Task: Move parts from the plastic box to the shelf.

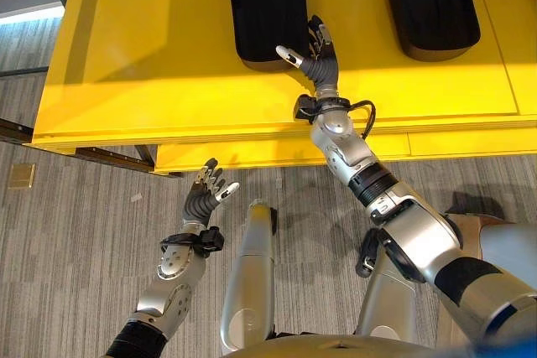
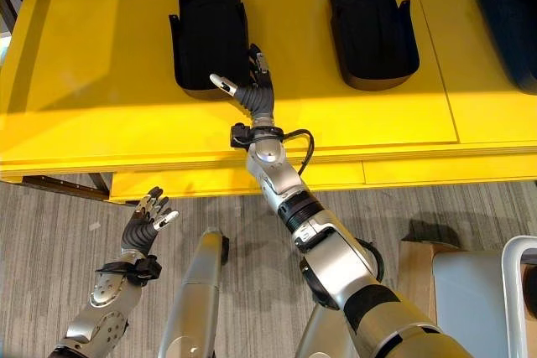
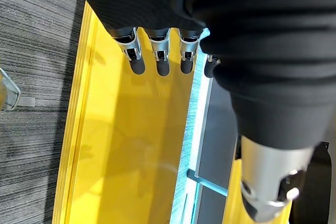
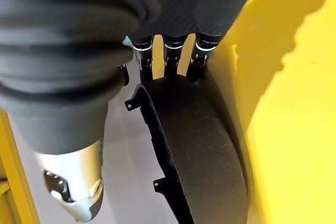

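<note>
Right hand (image 2: 247, 81) reaches over the yellow shelf (image 2: 101, 81), fingers straight and spread, tips touching the near end of a black moulded part (image 2: 208, 31); nothing gripped. Part's long axis runs away from the hand. Second black part (image 2: 371, 23) lies well apart, rightward. Left hand (image 2: 144, 222) hangs low over the floor, relaxed, empty.

**Materials and Surface Finish**

The shelf (image 2: 101, 115) has a smooth, glossy yellow painted surface. The parts (image 2: 210, 31) look like matt black moulded plastic with a finely textured skin. The floor (image 1: 75, 249) shows grey streaked carpet tiles. The right hand (image 2: 252, 85) has silver metallic fingers and a dark ribbed cover.
</note>
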### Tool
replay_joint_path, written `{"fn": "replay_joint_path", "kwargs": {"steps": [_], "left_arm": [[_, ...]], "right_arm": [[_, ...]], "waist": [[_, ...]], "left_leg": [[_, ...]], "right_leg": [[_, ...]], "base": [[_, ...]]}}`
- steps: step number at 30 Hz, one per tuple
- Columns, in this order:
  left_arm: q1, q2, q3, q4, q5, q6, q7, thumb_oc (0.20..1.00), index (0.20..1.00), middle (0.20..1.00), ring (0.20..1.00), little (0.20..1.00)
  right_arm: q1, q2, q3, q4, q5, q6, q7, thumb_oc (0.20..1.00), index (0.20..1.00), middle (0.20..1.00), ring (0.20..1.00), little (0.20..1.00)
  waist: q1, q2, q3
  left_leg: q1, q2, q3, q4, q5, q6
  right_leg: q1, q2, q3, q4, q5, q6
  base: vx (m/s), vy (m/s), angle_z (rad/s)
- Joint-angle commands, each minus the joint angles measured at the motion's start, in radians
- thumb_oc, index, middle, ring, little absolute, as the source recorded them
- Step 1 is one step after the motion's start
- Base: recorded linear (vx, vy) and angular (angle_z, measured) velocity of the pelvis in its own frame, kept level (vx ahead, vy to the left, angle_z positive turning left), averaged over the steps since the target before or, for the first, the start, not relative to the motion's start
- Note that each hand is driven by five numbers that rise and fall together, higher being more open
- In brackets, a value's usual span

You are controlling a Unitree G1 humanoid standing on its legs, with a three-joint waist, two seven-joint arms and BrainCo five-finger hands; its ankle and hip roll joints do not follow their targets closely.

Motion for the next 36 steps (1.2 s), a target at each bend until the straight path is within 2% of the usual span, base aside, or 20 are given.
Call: {"fn": "replay_joint_path", "kwargs": {"steps": [1, 7, 10, 21, 22, 27, 31, 34, 35, 36], "left_arm": [[-0.025, 0.032, -0.046, -0.036, -0.003, -0.057, 0.013, 1.000, 1.000, 1.000, 1.000, 1.000], [-0.023, 0.023, -0.040, -0.030, 0.008, -0.054, 0.017, 1.000, 1.000, 1.000, 1.000, 1.000], [-0.023, 0.009, -0.034, -0.021, 0.017, -0.054, 0.019, 1.000, 1.000, 1.000, 1.000, 1.000], [-0.009, -0.007, -0.017, 0.008, 0.032, -0.047, -0.031, 1.000, 1.000, 1.000, 1.000, 1.000], [-0.011, -0.007, -0.016, 0.013, 0.034, -0.045, -0.036, 1.000, 1.000, 1.000, 1.000, 1.000], [-0.008, -0.019, -0.004, 0.036, 0.043, -0.039, -0.078, 1.000, 1.000, 1.000, 1.000, 1.000], [0.003, -0.034, 0.018, 0.060, 0.048, -0.045, -0.121, 1.000, 1.000, 1.000, 1.000, 1.000], [0.015, -0.045, 0.044, 0.065, 0.054, -0.049, -0.148, 1.000, 1.000, 1.000, 1.000, 1.000], [0.025, -0.058, 0.058, 0.079, 0.057, -0.053, -0.163, 1.000, 1.000, 1.000, 1.000, 1.000], [0.025, -0.058, 0.057, 0.079, 0.057, -0.053, -0.163, 1.000, 1.000, 1.000, 1.000, 1.000]], "right_arm": [[0.043, 0.090, -0.007, 0.038, 0.033, 0.010, 0.026, 1.000, 1.000, 1.000, 1.000, 1.000], [0.108, 0.032, -0.004, -0.049, 0.007, 0.009, 0.015, 1.000, 1.000, 1.000, 1.000, 1.000], [0.199, -0.038, -0.001, -0.170, -0.017, 0.004, 0.017, 1.000, 1.000, 1.000, 1.000, 1.000], [0.497, -0.186, -0.071, -0.450, -0.089, -0.026, 0.067, 1.000, 1.000, 1.000, 1.000, 1.000], [0.515, -0.196, -0.073, -0.468, -0.089, -0.030, 0.074, 1.000, 1.000, 1.000, 1.000, 1.000], [0.651, -0.265, -0.105, -0.586, -0.081, -0.052, 0.146, 1.000, 1.000, 1.000, 1.000, 1.000], [0.799, -0.347, -0.125, -0.697, -0.077, -0.064, 0.245, 1.000, 1.000, 1.000, 1.000, 1.000], [0.898, -0.400, -0.148, -0.755, -0.078, -0.063, 0.304, 1.000, 1.000, 1.000, 1.000, 1.000], [0.956, -0.422, -0.161, -0.774, -0.063, -0.066, 0.345, 1.000, 1.000, 1.000, 1.000, 1.000], [0.956, -0.422, -0.162, -0.775, -0.062, -0.065, 0.345, 1.000, 1.000, 1.000, 1.000, 1.000]], "waist": [[0.047, -0.017, 0.012], [0.034, -0.024, 0.016], [0.019, -0.031, 0.017], [-0.028, -0.043, -0.002], [-0.033, -0.045, -0.007], [-0.065, -0.052, -0.023], [-0.104, -0.047, -0.028], [-0.125, -0.036, -0.047], [-0.141, -0.031, -0.063], [-0.140, -0.030, -0.064]], "left_leg": [[-0.073, -0.016, 0.002, -0.002, 0.066, 0.038], [-0.065, -0.013, 0.005, -0.010, 0.069, 0.035], [-0.052, -0.006, 0.007, -0.021, 0.072, 0.031], [0.053, 0.027, 0.004, -0.104, 0.095, 0.014], [0.059, 0.029, 0.006, -0.132, 0.134, 0.017], [0.184, 0.071, 0.009, -0.248, 0.174, 0.004], [0.369, 0.125, 0.049, -0.426, 0.238, -0.012], [0.490, 0.161, 0.093, -0.577, 0.306, -0.026], [0.565, 0.181, 0.125, -0.659, 0.337, -0.032], [0.567, 0.183, 0.126, -0.668, 0.343, -0.032]], "right_leg": [[-0.051, 0.017, 0.044, 0.063, 0.004, -0.065], [-0.045, 0.016, 0.043, 0.059, 0.007, -0.065], [-0.038, 0.018, 0.044, 0.050, 0.011, -0.064], [0.040, 0.026, 0.039, -0.007, 0.023, -0.056], [0.043, 0.028, 0.033, -0.034, 0.056, -0.062], [0.142, 0.054, 0.017, -0.120, 0.082, -0.053], [0.281, 0.086, 0.007, -0.248, 0.117, -0.039], [0.369, 0.112, 0.007, -0.350, 0.148, -0.028], [0.415, 0.129, 0.011, -0.397, 0.157, -0.019], [0.416, 0.131, 0.010, -0.406, 0.163, -0.020]], "base": [[0.00, 0.000, 0.00], [0.00, 0.000, 0.00], [0.00, 0.000, 0.00], [0.00, -0.011, -0.02], [-0.02, -0.053, -0.20], [0.05, -0.067, -0.16], [0.09, -0.059, -0.24], [0.15, -0.049, -0.30], [0.12, -0.044, -0.35], [0.16, -0.078, -0.41]]}}
